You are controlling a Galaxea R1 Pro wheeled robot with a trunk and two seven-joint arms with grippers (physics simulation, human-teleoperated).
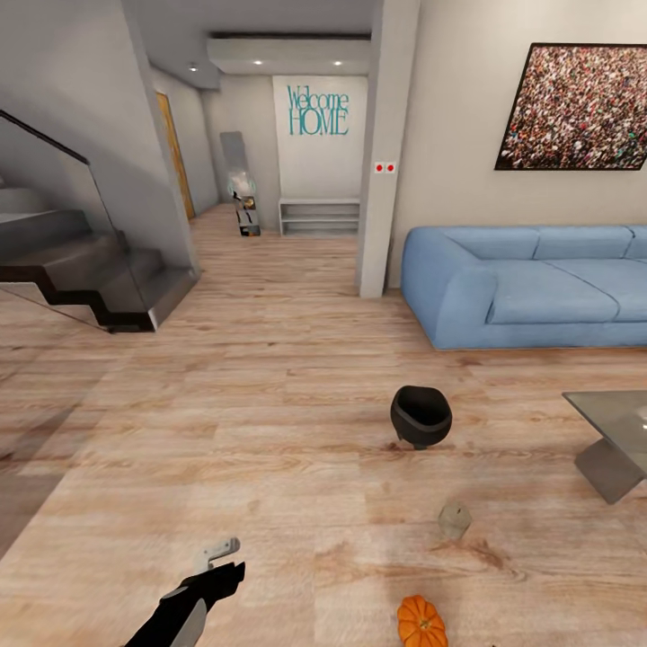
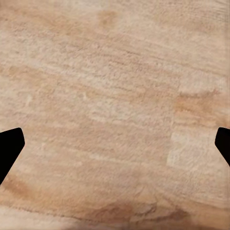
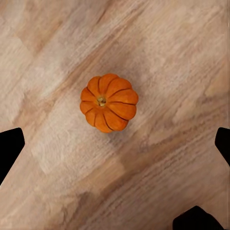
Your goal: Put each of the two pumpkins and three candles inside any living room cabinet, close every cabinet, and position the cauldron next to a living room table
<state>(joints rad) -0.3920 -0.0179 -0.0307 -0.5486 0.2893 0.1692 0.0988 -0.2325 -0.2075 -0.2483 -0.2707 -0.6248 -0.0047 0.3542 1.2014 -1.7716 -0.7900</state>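
Standing on the wooden floor, I see one pumpkin lying near the robot, to its right, and the right wrist view looks straight down on that pumpkin, stem up, with the right gripper spread wide and holding nothing, its fingertips well apart on either side. A pale candle stands a little farther off, and beyond it the black cauldron sits on the floor, well apart from the glossy table at the right. The left gripper hangs low at the near left, open over bare boards and empty. I judge the pumpkin light and hard, its ribbed flanks offering a fair hold across the middle; the smooth skin may slip if pinched near the top. The blue sofa lines the far wall.
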